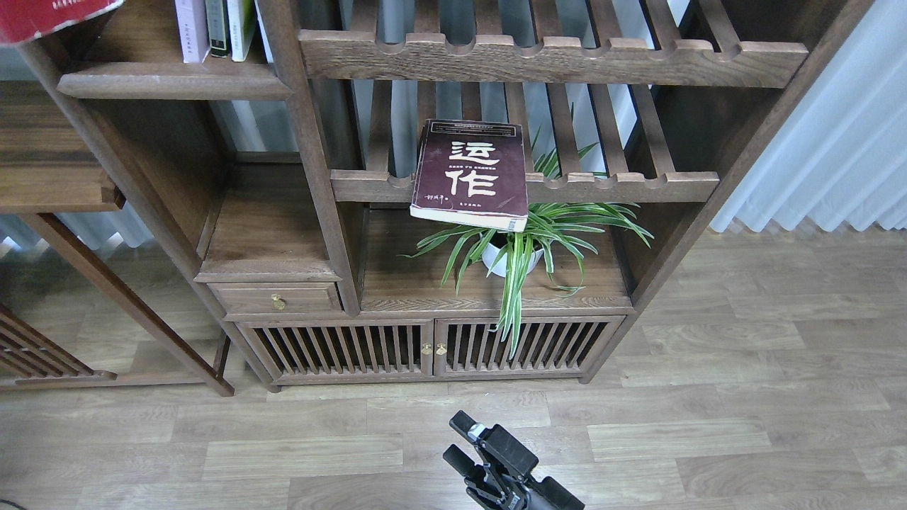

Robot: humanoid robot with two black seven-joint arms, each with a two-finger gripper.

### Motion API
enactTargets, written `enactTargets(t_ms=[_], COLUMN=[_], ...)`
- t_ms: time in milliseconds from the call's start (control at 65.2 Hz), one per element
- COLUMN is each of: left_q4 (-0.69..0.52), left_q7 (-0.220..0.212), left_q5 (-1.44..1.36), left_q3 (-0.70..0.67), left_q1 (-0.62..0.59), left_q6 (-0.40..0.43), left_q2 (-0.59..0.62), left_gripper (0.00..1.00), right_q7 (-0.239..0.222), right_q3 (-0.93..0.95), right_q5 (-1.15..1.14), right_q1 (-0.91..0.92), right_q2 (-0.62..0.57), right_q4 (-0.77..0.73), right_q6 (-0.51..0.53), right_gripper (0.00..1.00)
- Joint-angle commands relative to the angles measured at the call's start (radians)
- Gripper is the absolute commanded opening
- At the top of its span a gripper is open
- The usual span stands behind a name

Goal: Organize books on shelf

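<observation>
- Top left, the thick red book (49,15) pokes in at the corner, glossy cover, just above the shelf (173,79) — a solid dark board, rounded front.
- The lilac-white book (190,30) stands upright there.
- Centre: the maroon book (471,173) lies flat on a slatted rack (623,185), overhanging.
- Bottom: the black right claw (459,443), fingers apart, over plank floor (708,425).

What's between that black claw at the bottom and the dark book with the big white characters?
In the head view, bare wood floor, then the cabinet's slatted doors and a spider plant lie between the gripper and the maroon book.
</observation>
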State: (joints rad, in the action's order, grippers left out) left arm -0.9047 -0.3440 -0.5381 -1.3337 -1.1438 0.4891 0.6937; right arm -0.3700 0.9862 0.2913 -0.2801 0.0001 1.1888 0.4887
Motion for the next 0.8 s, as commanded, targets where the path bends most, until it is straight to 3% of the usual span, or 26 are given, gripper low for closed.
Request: enactTargets(t_ms=[0, 261, 291, 307, 383, 506, 659, 782], left_q4=[0.046, 0.130, 0.132, 0.132, 0.132, 0.133, 0.136, 0.155], left_q7=[0.000, 0.031, 0.052, 0.101, 0.180, 0.243, 0.286, 0.359], left_q5=[-0.063, -0.095, -0.095, -0.095, -0.102, -0.112, -0.125, -0.128], left_q3=[0.021, 0.062, 0.062, 0.064, 0.073, 0.111, 0.123, 0.142], left_q1=[-0.063, -0.142, -0.142, -0.142, -0.139, -0.145, -0.143, -0.139], left_q6=[0.000, 0.000, 0.000, 0.000, 0.000, 0.000, 0.000, 0.000], left_q2=[-0.005, -0.016, -0.023, -0.029, -0.031, -0.034, -0.034, -0.033], left_gripper=[0.04, 0.03, 0.03, 0.03, 0.02, 0.02, 0.02, 0.02], right_q7=[0.000, 0.000, 0.000, 0.000, 0.000, 0.000, 0.000, -0.001], right_q3=[0.002, 0.002, 0.002, 0.002, 0.002, 0.002, 0.000, 0.003], right_q5=[0.022, 0.068, 0.072, 0.080, 0.097, 0.114, 0.106, 0.112], right_q1=[0.019, 0.062, 0.070, 0.084, 0.108, 0.151, 0.199, 0.209], right_q2=[0.000, 0.000, 0.000, 0.000, 0.000, -0.003, -0.015, -0.026], right_q4=[0.000, 0.000, 0.000, 0.000, -0.001, -0.001, -0.024, -0.026], right_q6=[0.000, 0.000, 0.000, 0.000, 0.000, 0.000, 0.000, 0.000], right_gripper=[0.94, 0.94, 0.94, 0.94, 0.94, 0.94, 0.94, 0.94])
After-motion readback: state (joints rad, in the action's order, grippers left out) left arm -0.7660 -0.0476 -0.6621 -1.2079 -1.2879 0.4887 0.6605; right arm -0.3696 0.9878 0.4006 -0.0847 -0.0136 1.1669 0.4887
